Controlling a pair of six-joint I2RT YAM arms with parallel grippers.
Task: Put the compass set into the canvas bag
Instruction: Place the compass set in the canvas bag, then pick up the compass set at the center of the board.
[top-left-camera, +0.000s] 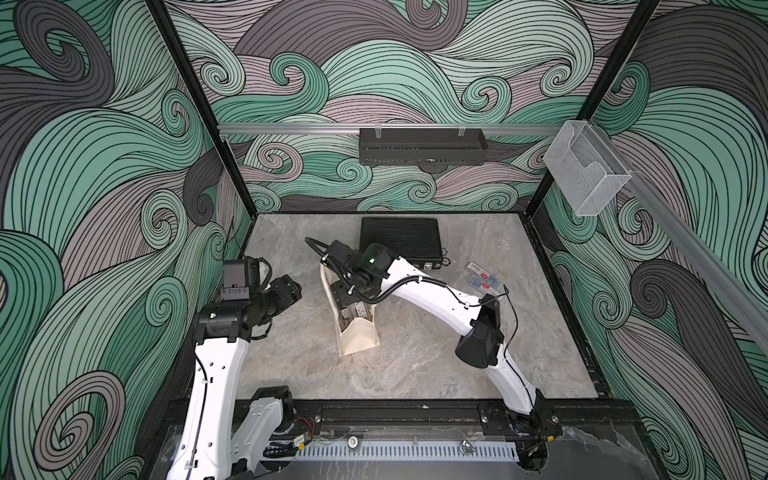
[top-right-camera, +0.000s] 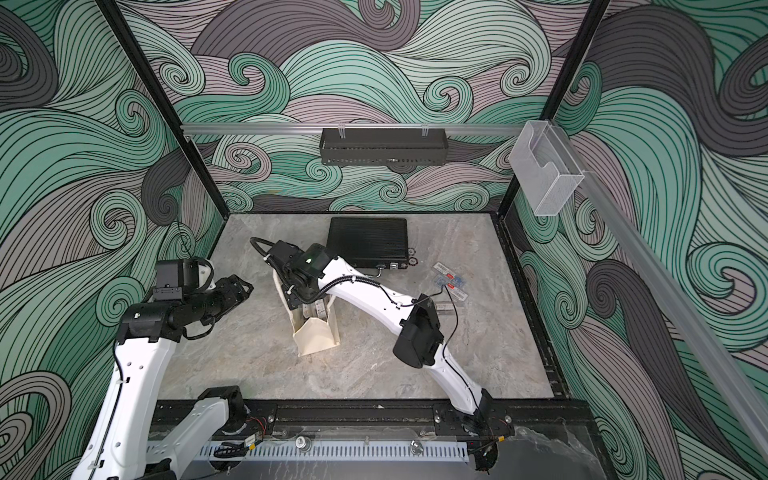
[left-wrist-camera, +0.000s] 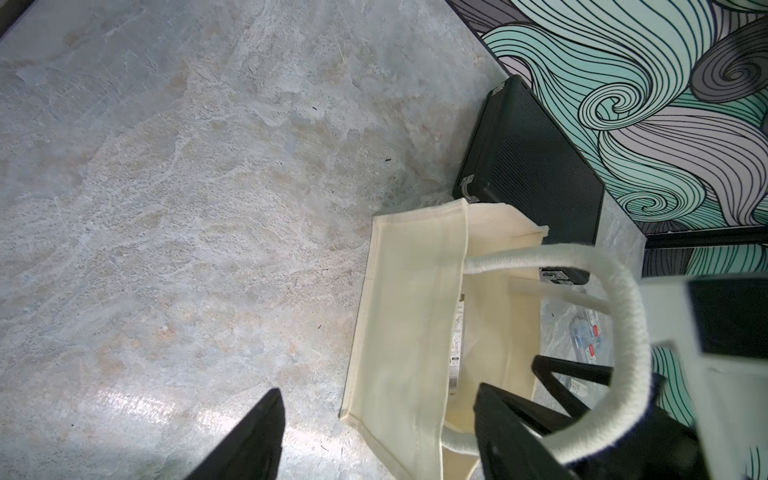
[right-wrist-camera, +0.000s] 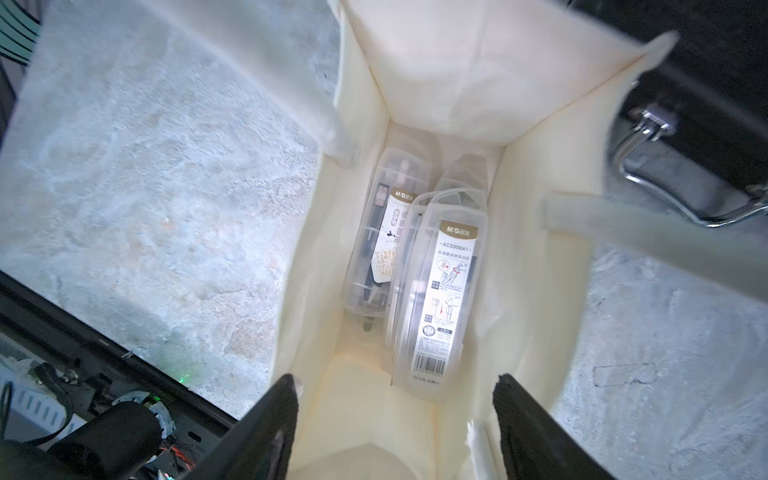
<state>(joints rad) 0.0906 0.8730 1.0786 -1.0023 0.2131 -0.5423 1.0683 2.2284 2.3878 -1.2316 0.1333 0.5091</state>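
The cream canvas bag (top-left-camera: 359, 336) (top-right-camera: 318, 338) stands upright and open in the middle of the table. In the right wrist view its inside (right-wrist-camera: 457, 83) holds clear plastic cases. The compass set (right-wrist-camera: 436, 299), a clear case with a white barcode label, lies on top of the others, free of the fingers. My right gripper (right-wrist-camera: 395, 382) (top-left-camera: 349, 305) hangs open in the bag's mouth with nothing between its fingers. My left gripper (left-wrist-camera: 378, 390) (top-left-camera: 291, 286) is open and empty, to the left of the bag and apart from it. One loop handle (left-wrist-camera: 623, 316) arches close to the left wrist camera.
A black ribbed briefcase (top-left-camera: 401, 241) (left-wrist-camera: 532, 166) lies behind the bag, close to it. Several small clear cases (top-left-camera: 482, 280) lie on the table to the right. On the back rail hangs a black tray (top-left-camera: 422, 145), and a clear holder (top-left-camera: 586, 170) is fixed to the right wall.
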